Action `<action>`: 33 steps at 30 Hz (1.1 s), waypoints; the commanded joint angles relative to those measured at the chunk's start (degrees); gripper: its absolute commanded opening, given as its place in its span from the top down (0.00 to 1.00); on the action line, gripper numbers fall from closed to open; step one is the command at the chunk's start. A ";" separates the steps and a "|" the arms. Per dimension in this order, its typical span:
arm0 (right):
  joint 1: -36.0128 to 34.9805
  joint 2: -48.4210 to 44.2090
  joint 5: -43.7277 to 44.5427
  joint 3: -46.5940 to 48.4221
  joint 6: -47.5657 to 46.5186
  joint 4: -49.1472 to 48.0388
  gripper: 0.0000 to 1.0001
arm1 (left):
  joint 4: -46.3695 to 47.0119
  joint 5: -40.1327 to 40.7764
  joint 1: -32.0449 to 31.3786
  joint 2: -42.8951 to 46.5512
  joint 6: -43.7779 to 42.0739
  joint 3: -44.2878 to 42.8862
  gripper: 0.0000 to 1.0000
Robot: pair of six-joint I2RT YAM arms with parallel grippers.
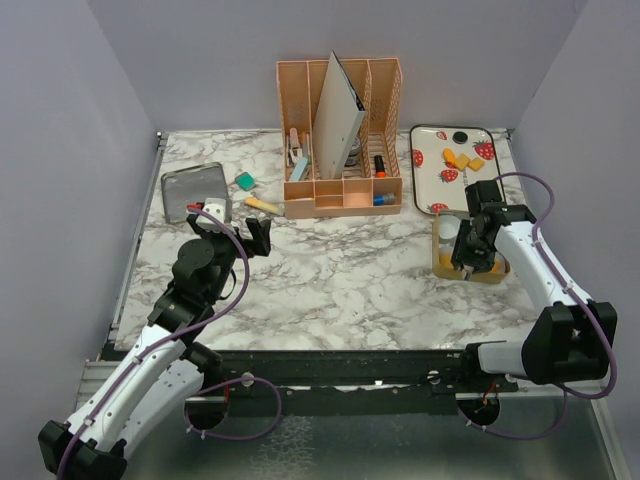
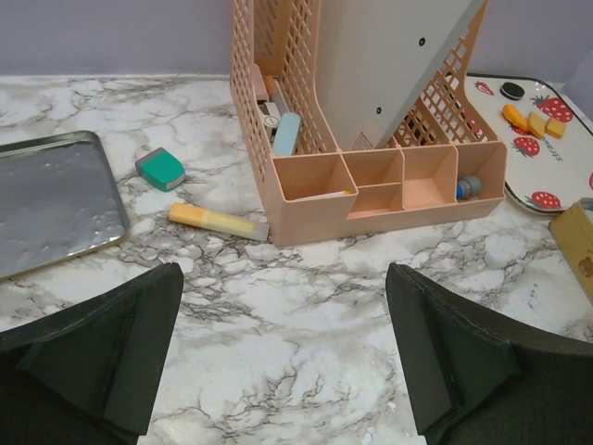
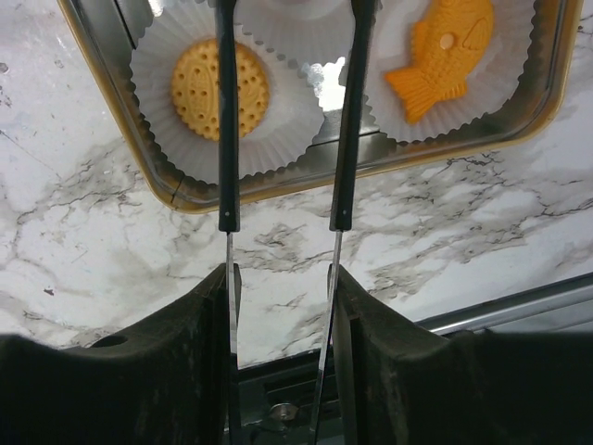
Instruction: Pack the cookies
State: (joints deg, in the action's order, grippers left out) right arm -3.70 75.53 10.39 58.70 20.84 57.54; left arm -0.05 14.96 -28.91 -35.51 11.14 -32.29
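Observation:
Several orange-yellow cookies (image 1: 462,160) lie on the strawberry-print tray (image 1: 432,138) at the back right; the left wrist view shows these cookies (image 2: 533,120) too. In front of that tray is a gold tin (image 3: 185,197) lined with white paper cups. A round cookie (image 3: 220,88) sits in one cup and a fish-shaped cookie (image 3: 445,51) in another. My right gripper (image 3: 281,278) hangs over the tin's near edge, partly open around metal tongs (image 3: 227,185). The tong arms stand apart and reach over the middle cup, with their tips out of view. My left gripper (image 2: 283,278) is open above bare table.
A peach desk organizer (image 1: 340,140) stands at the back centre. Left of it lie a silver metal tray (image 1: 195,190), a teal eraser (image 1: 244,180) and a yellow marker (image 1: 262,205). Grey walls close in the table on three sides.

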 commanded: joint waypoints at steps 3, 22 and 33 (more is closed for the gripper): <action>0.28 -0.35 -1.15 -0.23 0.18 -1.49 0.54 | 0.41 -1.16 -0.19 -0.09 -0.15 0.91 0.01; 0.28 1.25 0.81 14.44 -2.74 2.58 0.57 | 0.41 -0.90 -0.19 0.13 -0.15 0.92 0.01; 1.14 14.96 1.19 26.98 -4.66 -3.76 0.58 | 0.14 -0.47 -0.27 0.60 -0.15 1.00 0.01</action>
State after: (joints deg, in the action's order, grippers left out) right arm -3.62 85.54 10.33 81.78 17.56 57.80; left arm -0.08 14.81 -28.91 -35.70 11.14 -32.01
